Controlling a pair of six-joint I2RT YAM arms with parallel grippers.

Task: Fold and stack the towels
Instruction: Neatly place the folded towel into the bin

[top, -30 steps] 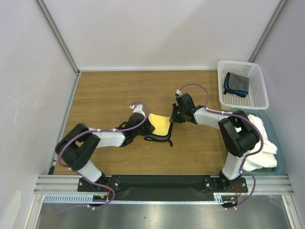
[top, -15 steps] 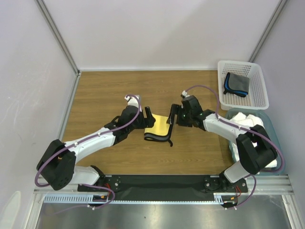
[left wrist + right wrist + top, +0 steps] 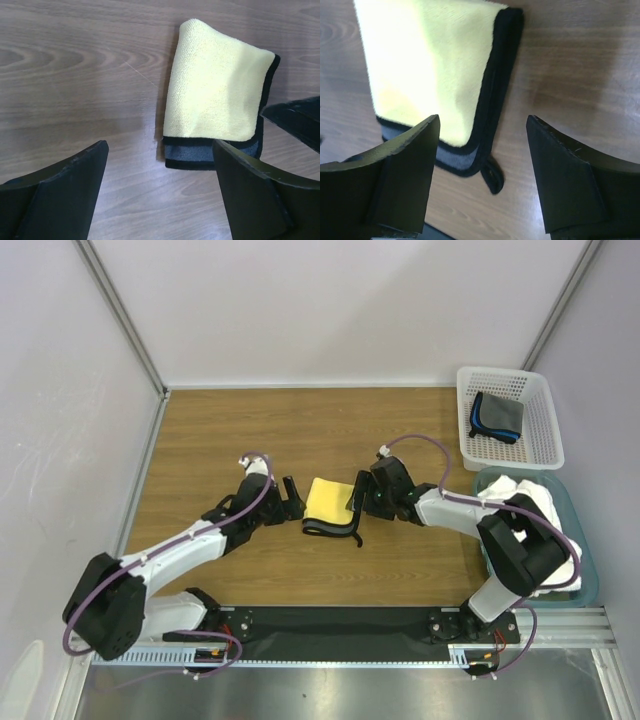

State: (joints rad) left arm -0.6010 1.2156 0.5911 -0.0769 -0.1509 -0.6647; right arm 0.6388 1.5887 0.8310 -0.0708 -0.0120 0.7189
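Note:
A small yellow towel (image 3: 330,502) with a dark edge lies folded flat in the middle of the table, a grey strip of its lower layer showing at the near side. My left gripper (image 3: 293,498) stands open just left of it, holding nothing; in the left wrist view the towel (image 3: 215,95) lies ahead of the open gripper (image 3: 160,147). My right gripper (image 3: 355,498) is open at the towel's right edge, its jaws astride the dark border (image 3: 492,95) without touching it. A dark grey towel edged blue (image 3: 497,415) lies folded in the basket. The white towel (image 3: 548,525) is bunched in a bin.
The white perforated basket (image 3: 470,445) stands at the back right. In front of it sits a teal bin (image 3: 590,575) under the right arm's elbow. A small dark loop (image 3: 492,180) sticks out from the yellow towel's near corner. Grey walls close in the table.
Both grippers have opened and let go of the yellow towel, then the left has risen a little and moved left, while the right has stayed low at its edge. The towel now lies folded flat on the table.

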